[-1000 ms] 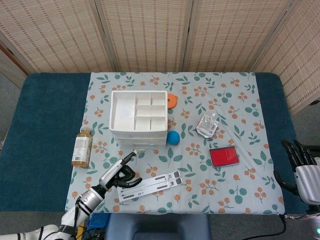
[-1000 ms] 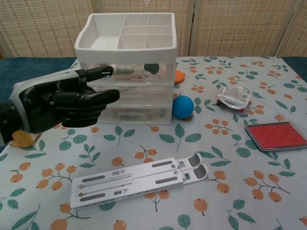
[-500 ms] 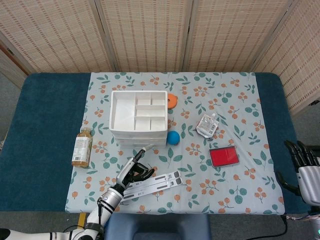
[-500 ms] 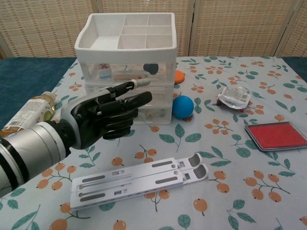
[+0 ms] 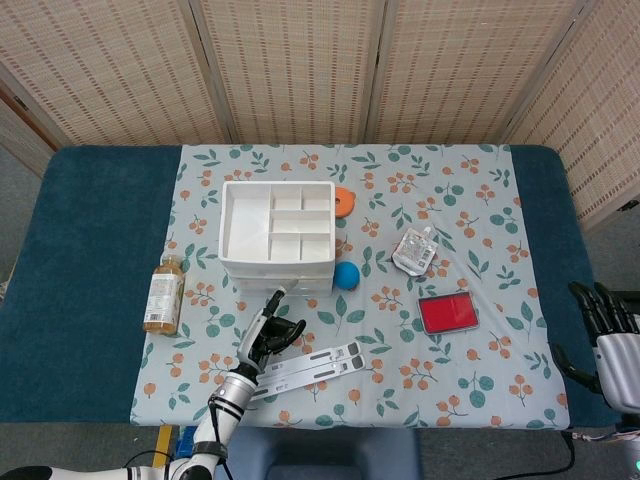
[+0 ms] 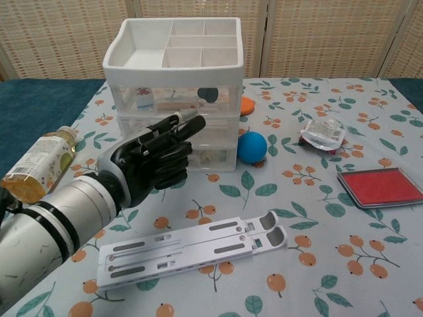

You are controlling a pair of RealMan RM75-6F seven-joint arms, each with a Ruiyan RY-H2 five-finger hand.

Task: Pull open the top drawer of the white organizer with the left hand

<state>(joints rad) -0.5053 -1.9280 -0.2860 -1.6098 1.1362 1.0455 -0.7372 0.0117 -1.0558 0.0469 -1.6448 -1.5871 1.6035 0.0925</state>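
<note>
Three stacked clear drawers made up the white organizer (image 6: 173,99), which stood left of centre on the table, a blue ball (image 6: 252,146) at its right. My left hand (image 6: 153,164) hovered just before its front, fingers loosely curled, holding nothing. I judged the top drawer (image 6: 170,98) light, stiff and slick, best hooked at its dark front notch (image 6: 208,94). My right hand (image 5: 607,335) waited idle, far right.

The white organizer (image 6: 173,79) looks like plastic with clear drawers; the left hand (image 6: 153,160) is glossy black; the tablecloth (image 6: 317,218) is matt.
</note>
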